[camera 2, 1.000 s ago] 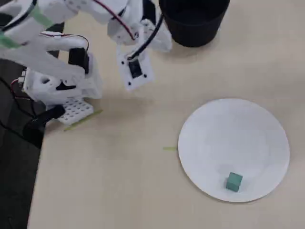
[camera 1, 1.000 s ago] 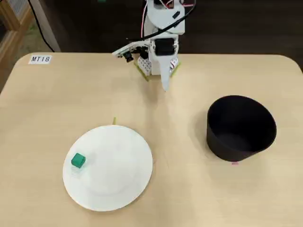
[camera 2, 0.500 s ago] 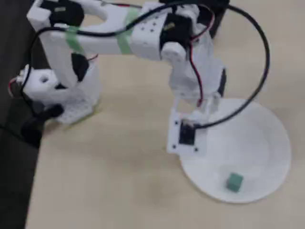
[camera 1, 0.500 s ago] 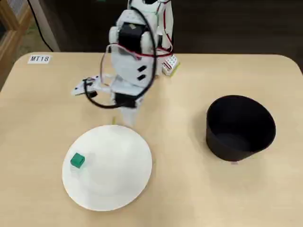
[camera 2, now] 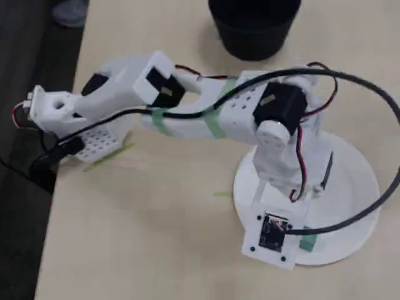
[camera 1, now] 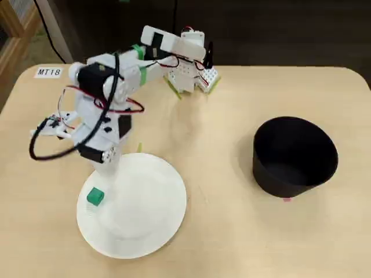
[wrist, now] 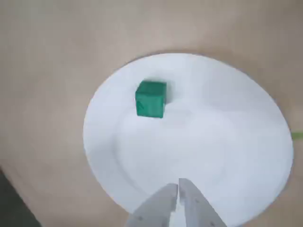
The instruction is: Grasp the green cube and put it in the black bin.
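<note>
A: Where is the small green cube?

B: On the round white plate, close to the plate's rim. In a fixed view, that plate lies toward the table's near edge, closer to its left edge. In the wrist view the cube sits alone on the plate, nothing touching it.

A: And the round black bin?

B: It stands on the light wooden table toward the right edge in that fixed view, well apart from the plate. What shows of its inside is dark and bare; I can't see all of the bottom.

A: The white pincer?

B: Its two fingers are pressed together with only a thin slit between them, gripping nothing. It hangs over the plate, apart from the cube.

A: The other fixed view?

B: The white arm covers most of the plate; the cube is just a green sliver there.
</note>
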Motion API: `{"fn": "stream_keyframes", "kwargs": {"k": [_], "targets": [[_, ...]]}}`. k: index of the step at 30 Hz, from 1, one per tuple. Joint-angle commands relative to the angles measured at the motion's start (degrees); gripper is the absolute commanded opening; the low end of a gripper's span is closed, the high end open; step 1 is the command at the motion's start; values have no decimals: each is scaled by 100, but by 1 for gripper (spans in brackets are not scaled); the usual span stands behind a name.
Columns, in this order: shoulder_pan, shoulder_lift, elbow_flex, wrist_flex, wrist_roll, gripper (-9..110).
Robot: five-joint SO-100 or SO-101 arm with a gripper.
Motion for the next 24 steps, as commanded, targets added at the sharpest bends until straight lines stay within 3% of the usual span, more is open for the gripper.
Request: {"fn": "stream_keyframes", "kwargs": {"k": [1, 3, 12, 24], "targets": [[88, -53, -290, 18, -35, 0], [149, -193, -290, 18, -44, 1], [343, -615, -316, 18, -563, 30], [264, -1230, -1028, -26, -633, 34]]}}
